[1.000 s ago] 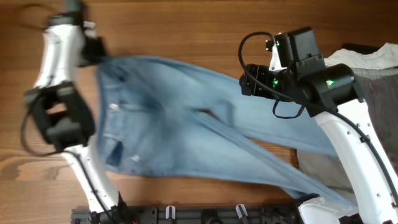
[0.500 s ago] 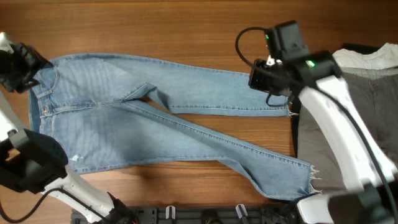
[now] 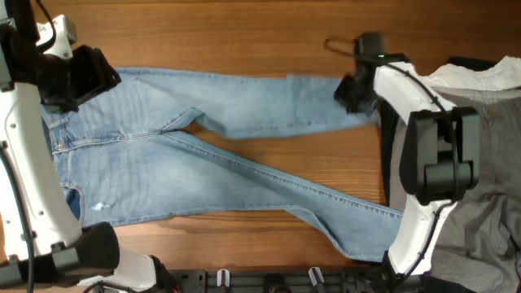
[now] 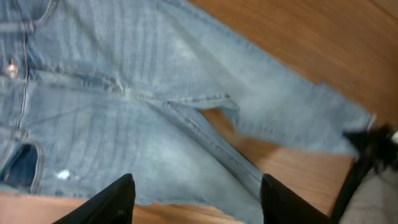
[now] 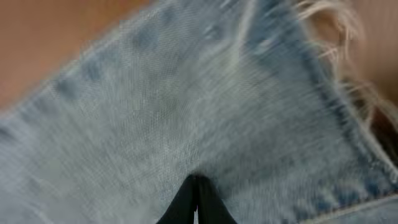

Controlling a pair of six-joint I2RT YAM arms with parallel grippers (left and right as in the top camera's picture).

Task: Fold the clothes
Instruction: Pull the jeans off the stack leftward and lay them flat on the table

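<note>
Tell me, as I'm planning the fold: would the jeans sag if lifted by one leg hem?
Probably floppy: the jeans lie flat with a soft wrinkle at the crotch, so a lifted leg would likely drape. The coarse weave looks unlikely to slip. The frayed hem might snag.

The light blue jeans (image 3: pixel 163 175) lie flat on the wooden tabletop (image 3: pixel 244 32), waist at the left, legs splayed in a V toward the right, upper hem frayed.
</note>
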